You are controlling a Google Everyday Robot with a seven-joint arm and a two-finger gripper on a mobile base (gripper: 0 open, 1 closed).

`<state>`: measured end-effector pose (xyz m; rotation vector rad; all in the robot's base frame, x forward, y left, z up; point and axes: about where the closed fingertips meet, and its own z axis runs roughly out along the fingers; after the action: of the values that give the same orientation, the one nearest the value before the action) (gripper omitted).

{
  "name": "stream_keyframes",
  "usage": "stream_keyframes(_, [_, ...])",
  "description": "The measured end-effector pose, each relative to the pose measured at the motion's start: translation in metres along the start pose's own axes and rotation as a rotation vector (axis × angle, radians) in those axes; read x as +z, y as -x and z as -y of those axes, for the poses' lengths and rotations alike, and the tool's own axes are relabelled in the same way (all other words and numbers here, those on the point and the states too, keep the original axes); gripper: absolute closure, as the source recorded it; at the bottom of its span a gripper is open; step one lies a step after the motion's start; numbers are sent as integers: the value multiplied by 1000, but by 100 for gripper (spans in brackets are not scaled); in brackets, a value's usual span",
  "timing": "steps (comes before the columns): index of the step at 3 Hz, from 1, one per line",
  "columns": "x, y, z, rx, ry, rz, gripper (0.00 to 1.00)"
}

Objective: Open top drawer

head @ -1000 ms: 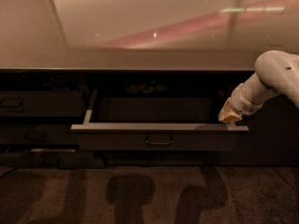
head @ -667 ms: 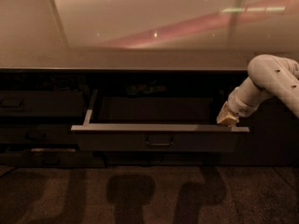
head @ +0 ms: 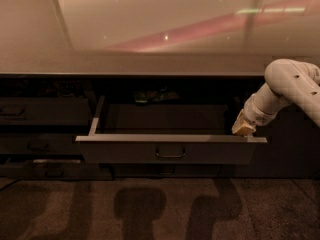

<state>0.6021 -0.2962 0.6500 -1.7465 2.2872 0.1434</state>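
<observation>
The top drawer (head: 170,150) stands pulled out from under the counter, its dark grey front facing me with a small loop handle (head: 170,153) at centre. Its pale rim and left side rail show, and the inside is dark. My gripper (head: 243,129) is at the drawer's right end, its tan tip just above the front's top edge, behind the front panel. The white arm (head: 290,86) comes in from the right.
A wide glossy counter top (head: 150,29) runs above the drawers. Narrower drawer fronts (head: 35,114) stack at the left. Dark items (head: 150,95) lie on the shelf behind the open drawer. The floor (head: 160,209) in front is brown carpet with shadows.
The arm's elbow has drawn a little to the left and downward. The gripper stays at the drawer's right end. The drawer has come slightly further out.
</observation>
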Motion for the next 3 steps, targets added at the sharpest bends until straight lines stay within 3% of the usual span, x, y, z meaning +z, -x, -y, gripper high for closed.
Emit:
stream_keyframes(1, [-6, -2, -9, 24, -38, 0, 58])
stream_keyframes(2, [-5, 1, -8, 24, -38, 0, 36])
stream_keyframes(3, [-26, -2, -22, 57, -130, 5, 11])
